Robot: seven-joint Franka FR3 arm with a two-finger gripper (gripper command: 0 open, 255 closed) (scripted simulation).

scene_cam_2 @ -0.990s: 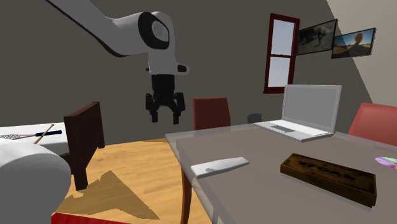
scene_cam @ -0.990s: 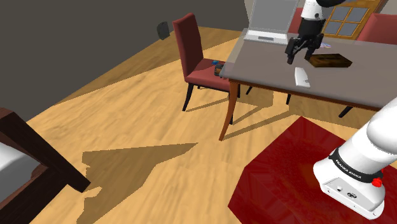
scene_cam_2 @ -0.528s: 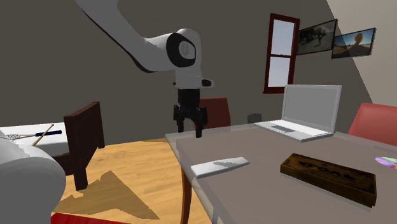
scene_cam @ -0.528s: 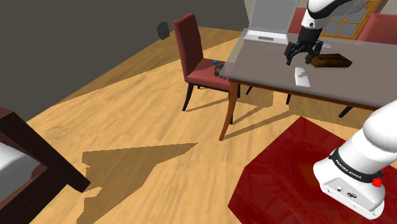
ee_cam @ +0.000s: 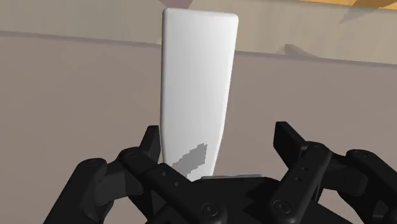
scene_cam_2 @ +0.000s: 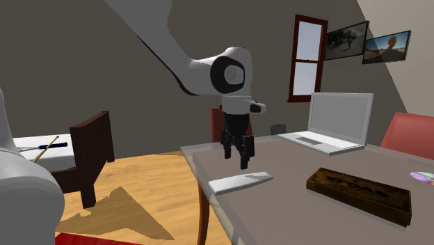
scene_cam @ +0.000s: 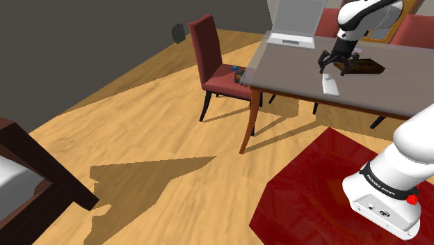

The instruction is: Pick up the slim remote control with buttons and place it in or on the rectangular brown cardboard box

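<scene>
- Shoulder view: my gripper (scene_cam: 332,67) hangs over the grey table (scene_cam: 292,75), pointing down with its fingers spread. The remote (scene_cam: 330,85), a plain white slab, lies flat on the table near the near edge, right under the gripper. The box (scene_cam: 362,66), dark brown and low, lies on the table just to this view's right of the gripper. An open laptop (scene_cam: 291,24) stands at the table's far corner. A red chair (scene_cam: 211,59) stands at the table's left end, on the wooden floor. A red rug (scene_cam: 299,195) lies by my stand (scene_cam: 384,202).
- Second exterior view: my gripper (scene_cam_2: 236,159) hovers just above the remote (scene_cam_2: 240,182) with a gap between them, and it holds nothing. The box (scene_cam_2: 362,193) lies well to this view's right of the remote on the same table (scene_cam_2: 278,219). The laptop (scene_cam_2: 336,125) stands behind them.
- Wrist view: my two fingers (ee_cam: 149,145) stand apart. The remote (ee_cam: 194,83) runs lengthwise away from the gripper, its near end between the fingers and closer to one. Neither finger clasps it. A grey shadow patch lies on that near end.
</scene>
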